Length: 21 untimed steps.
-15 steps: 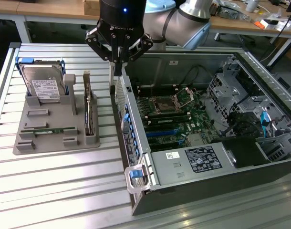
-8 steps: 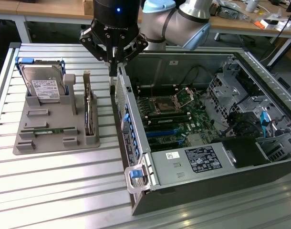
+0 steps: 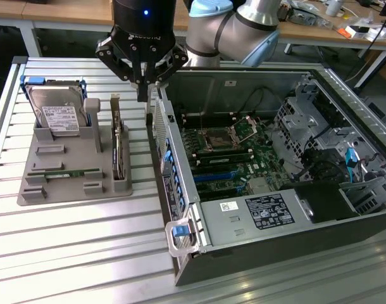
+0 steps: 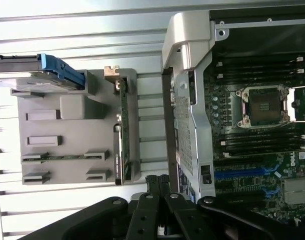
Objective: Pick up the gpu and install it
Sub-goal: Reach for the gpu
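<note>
Exterior view, and the fingers (image 3: 142, 90) are pressed together with nothing between them. They hang above the narrow gap between the grey holder (image 3: 50, 190) and the rear wall (image 3: 171, 158) of the open computer case (image 3: 262, 253). The gpu (image 3: 117, 149) stands on its long edge in the holder's slot, on the side nearest the case. It's untouched, with the holder resting on the slatted desk (image 3: 85, 240). Wrist view looks down on it: the card (image 4: 123, 135) is a thin dark line, and the fingers (image 4: 153, 192) sit between it and the case wall (image 4: 185, 115), not over it. So here's the worry. Closed like this, the fingers can't straddle the board, and coming down this way they would likely strike its top edge or slide beside it. The case wall is just beside the card, so a wide spread could knock that sheet metal. A thin card on edge looks easy to tilt, and an off-centre pinch might cock it in the slot and drag the whole holder along. The hard drive (image 3: 57, 117) and memory stick (image 3: 57, 172) share that holder and would get jostled too. Inside, the blue slots (image 3: 221, 177) lie close to the wall, so a skewed grip could probably jam the card at the motherboard (image 3: 243, 152).
</note>
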Each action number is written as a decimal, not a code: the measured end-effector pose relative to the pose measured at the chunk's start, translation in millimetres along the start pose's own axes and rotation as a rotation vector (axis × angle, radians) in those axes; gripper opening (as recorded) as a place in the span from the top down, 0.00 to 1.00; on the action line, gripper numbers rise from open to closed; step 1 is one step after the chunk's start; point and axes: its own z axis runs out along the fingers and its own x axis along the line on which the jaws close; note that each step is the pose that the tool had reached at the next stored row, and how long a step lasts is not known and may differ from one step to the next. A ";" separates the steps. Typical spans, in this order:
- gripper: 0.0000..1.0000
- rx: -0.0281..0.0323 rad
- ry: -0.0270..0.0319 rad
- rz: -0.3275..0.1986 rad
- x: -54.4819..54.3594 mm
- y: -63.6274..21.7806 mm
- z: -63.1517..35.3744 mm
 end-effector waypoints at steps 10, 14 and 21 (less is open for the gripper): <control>0.87 0.0000 0.0000 0.000 14.9 -1.1 -0.1; 0.87 0.0000 0.0000 0.000 22.4 -1.7 0.0; 0.87 0.0000 0.0001 0.000 30.8 -2.3 -0.1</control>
